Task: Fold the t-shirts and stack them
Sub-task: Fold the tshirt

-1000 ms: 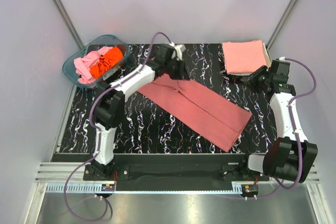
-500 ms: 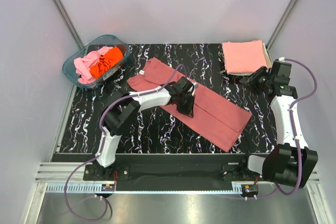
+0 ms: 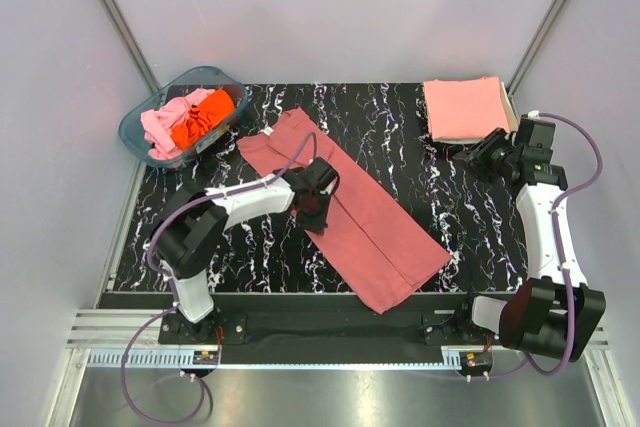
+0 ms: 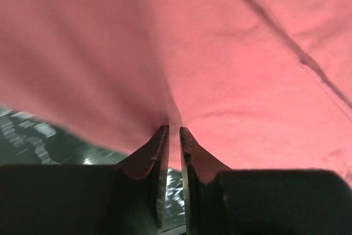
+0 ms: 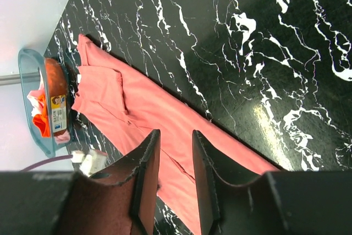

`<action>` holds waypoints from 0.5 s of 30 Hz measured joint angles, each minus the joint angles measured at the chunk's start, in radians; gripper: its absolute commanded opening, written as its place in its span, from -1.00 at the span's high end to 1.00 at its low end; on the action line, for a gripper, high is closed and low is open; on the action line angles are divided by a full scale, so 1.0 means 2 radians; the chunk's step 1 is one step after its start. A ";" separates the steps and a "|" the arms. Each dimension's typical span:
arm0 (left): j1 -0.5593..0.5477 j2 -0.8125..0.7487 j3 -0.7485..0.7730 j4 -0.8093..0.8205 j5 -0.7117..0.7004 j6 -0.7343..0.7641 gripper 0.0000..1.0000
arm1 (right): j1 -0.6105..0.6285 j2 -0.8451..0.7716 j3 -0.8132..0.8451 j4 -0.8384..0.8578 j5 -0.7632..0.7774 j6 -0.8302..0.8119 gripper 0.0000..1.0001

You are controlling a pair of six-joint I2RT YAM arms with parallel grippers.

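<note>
Your left gripper (image 4: 173, 130) has swung the brick-red t-shirt's near end left and toward the front edge of the table.
Its fingers are nearly shut on or just over that cloth, with no fold between them; the shirt's near end now lies further left, closer to the tub than a moment ago; your right gripper (image 5: 175, 134), jaws apart and empty, stays far right of the tub, beside the folded salmon t-shirt (image 3: 465, 107).

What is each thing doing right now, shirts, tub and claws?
brick-red t-shirt: folded into a long strip, lying flat.
left gripper: nearly shut, empty, over the brick-red t-shirt.
right gripper: open, empty.
salmon-pink t-shirt: folded, far right corner.
teal tub: holds crumpled pink and orange t-shirts.
</note>
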 measured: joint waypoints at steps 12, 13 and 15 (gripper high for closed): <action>0.163 0.024 0.179 -0.043 -0.054 0.030 0.63 | 0.000 0.000 0.000 -0.004 -0.007 -0.002 0.24; 0.171 0.037 0.196 -0.043 -0.056 0.032 0.63 | 0.000 0.000 0.000 -0.004 -0.009 -0.002 0.24; 0.181 0.067 0.217 -0.041 -0.061 0.038 0.63 | 0.000 0.000 -0.001 -0.003 -0.015 -0.002 0.23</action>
